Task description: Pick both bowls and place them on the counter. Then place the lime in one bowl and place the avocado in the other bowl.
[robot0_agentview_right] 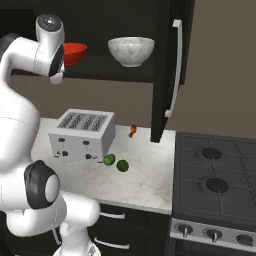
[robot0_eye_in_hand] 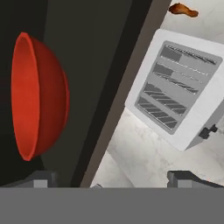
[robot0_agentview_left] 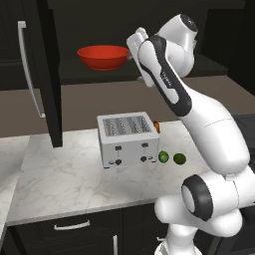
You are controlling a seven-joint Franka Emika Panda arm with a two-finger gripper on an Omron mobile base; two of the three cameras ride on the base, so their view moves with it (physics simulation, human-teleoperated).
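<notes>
My end effector (robot0_eye_in_hand: 113,177) is spread wide and carries nothing; in the hand view its two finger tips sit far apart at the bottom edge. The red bowl (robot0_agentview_left: 103,57) sits on the dark shelf (robot0_agentview_left: 94,73) of the open cabinet, at about nine o'clock in the hand view, seen edge-on because my wrist is rolled. The white marbled bowl (robot0_agentview_right: 131,51) stands on the same shelf, at three o'clock from the red one in the right base view. Lime and avocado, the two green fruits (robot0_agentview_left: 171,158), lie on the counter (robot0_agentview_left: 64,179) just beside the toaster (robot0_agentview_left: 127,138).

I judge the red bowl comes first. To do it well, I should bring one finger inside the rim and one outside, pinch the thin wall firmly, then lift before drawing back, keeping clear of the cabinet door (robot0_agentview_left: 50,69) at the bowl's nine o'clock in the left base view.
</notes>
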